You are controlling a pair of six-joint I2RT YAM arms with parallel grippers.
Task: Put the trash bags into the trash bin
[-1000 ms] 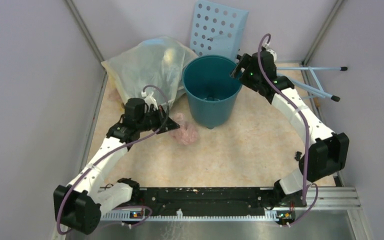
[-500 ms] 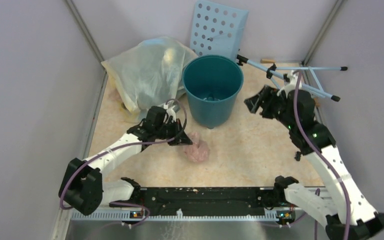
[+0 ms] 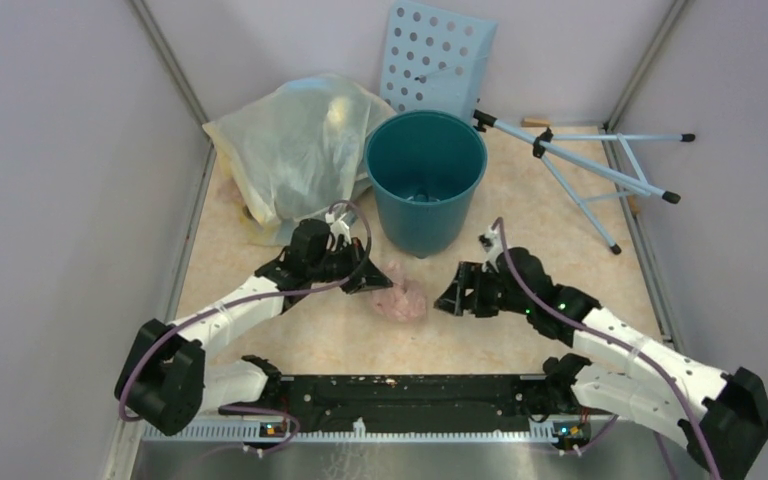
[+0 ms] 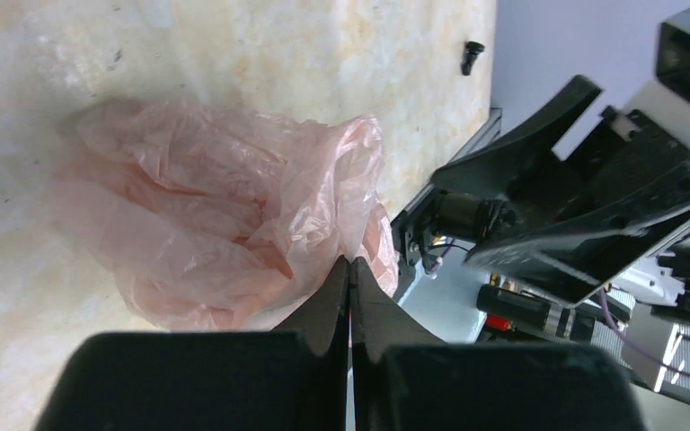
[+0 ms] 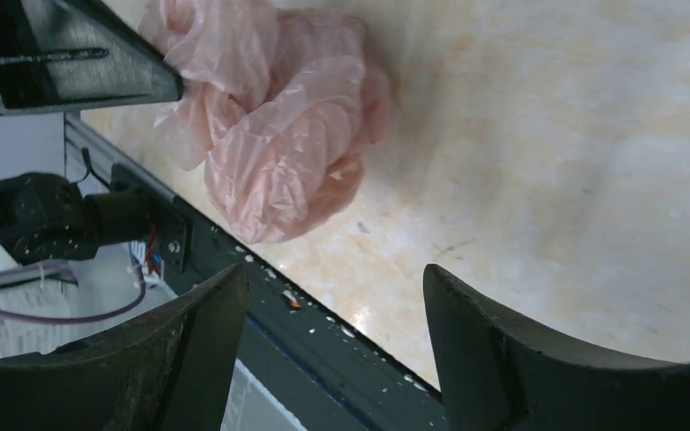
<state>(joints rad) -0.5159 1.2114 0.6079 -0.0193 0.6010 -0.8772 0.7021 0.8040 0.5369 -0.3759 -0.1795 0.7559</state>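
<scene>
The pale-pink trash bag [image 3: 403,298] hangs crumpled from my left gripper over the table in front of the teal trash bin [image 3: 430,225], which stands upright. My left gripper [image 3: 378,283] is at the bag's left edge. In the left wrist view its jaws [image 4: 350,262] are pressed together on a fold of the bag [image 4: 234,224]. My right gripper [image 3: 447,298] is low, just right of the bag, and points at it. In the right wrist view it [image 5: 332,287] is wide open and empty, with the bag [image 5: 278,135] a short way ahead.
A big yellowish-clear sack [image 3: 295,145] leans at the back left, against the bin. A light-blue holed panel [image 3: 438,60] stands behind the bin. A blue tripod stand [image 3: 590,165] lies at the back right. The black rail [image 3: 400,390] runs along the near edge.
My right arm has swung from the bin's far right rim down to the table, right of the bag. My left gripper has drawn the bag right and nearer.
</scene>
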